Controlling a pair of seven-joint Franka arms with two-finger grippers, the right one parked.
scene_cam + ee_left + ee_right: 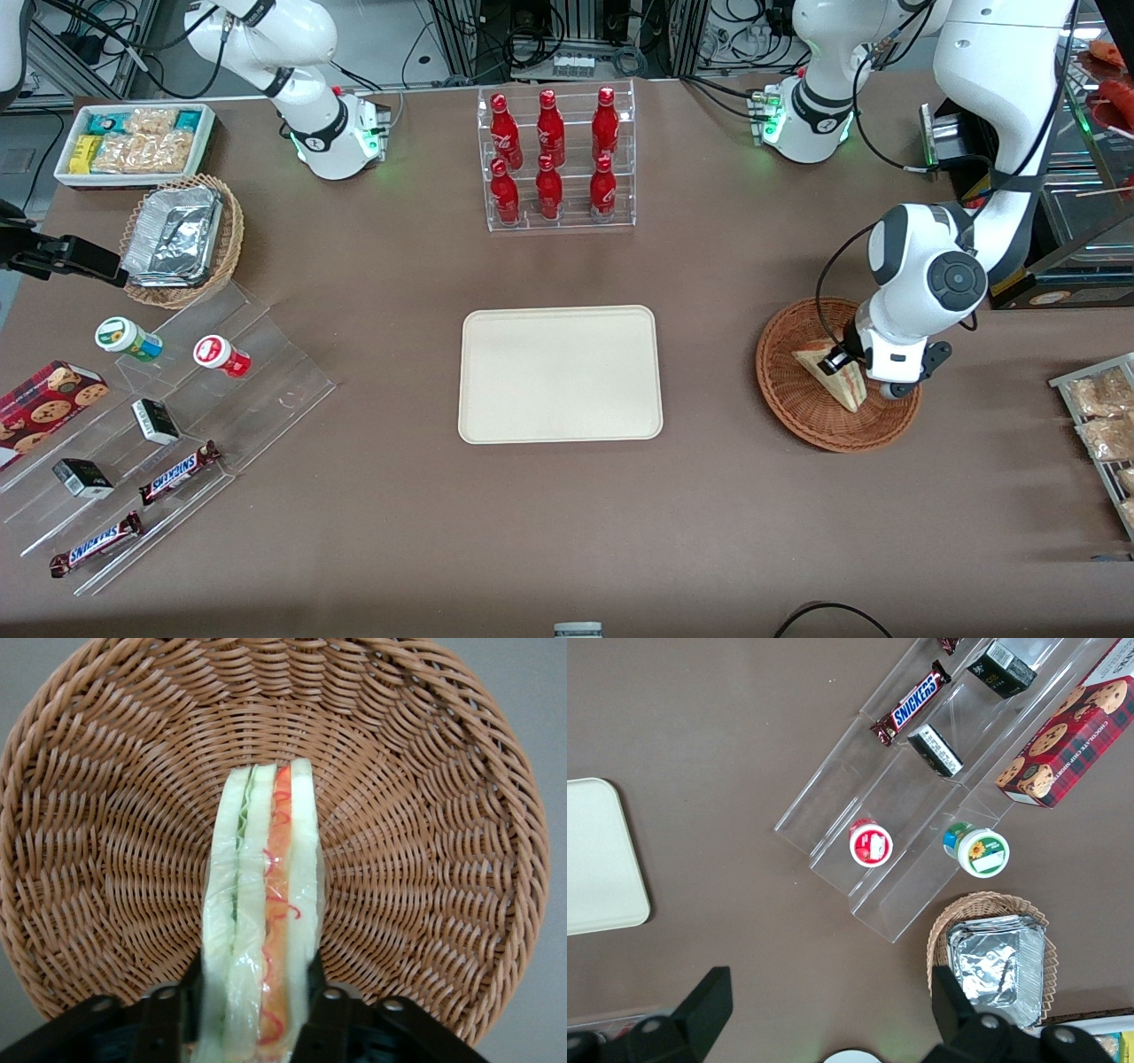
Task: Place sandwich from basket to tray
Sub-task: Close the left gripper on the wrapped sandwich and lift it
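- Snacks first, toward the parked arm's end of the table: a white bin of packaged snacks (pixel 133 143), a lighter wicker basket with silver foil containers (pixel 182 241), and a clear acrylic stepped stand (pixel 168 434) with two small lidded cups, small dark boxes and Snickers bars on it (a red cookie box sits beside it too).
- Mid-table there's the flat rectangular cream-beige tray (pixel 560 374) with rounded corners and a low rim, nothing on it.
- Farther from the front camera than the tray is a clear rack of red bottles (pixel 555 158), six of them in two rows.
- Toward the working arm's end sits the round reddish-brown wicker basket (pixel 797 403), well apart from the tray.
- The small triangular sandwich wedge (pixel 831 376) of pale white bread is in that basket, standing on edge; the wrist view shows its red, orange and green filling (pixel 276 904) under clear wrap.
- The left arm's gripper (pixel 852 370) is down in the basket, its two black fingers (pixel 330 1014) closing around the bread on either side, but it's not yet pinching the sandwich.
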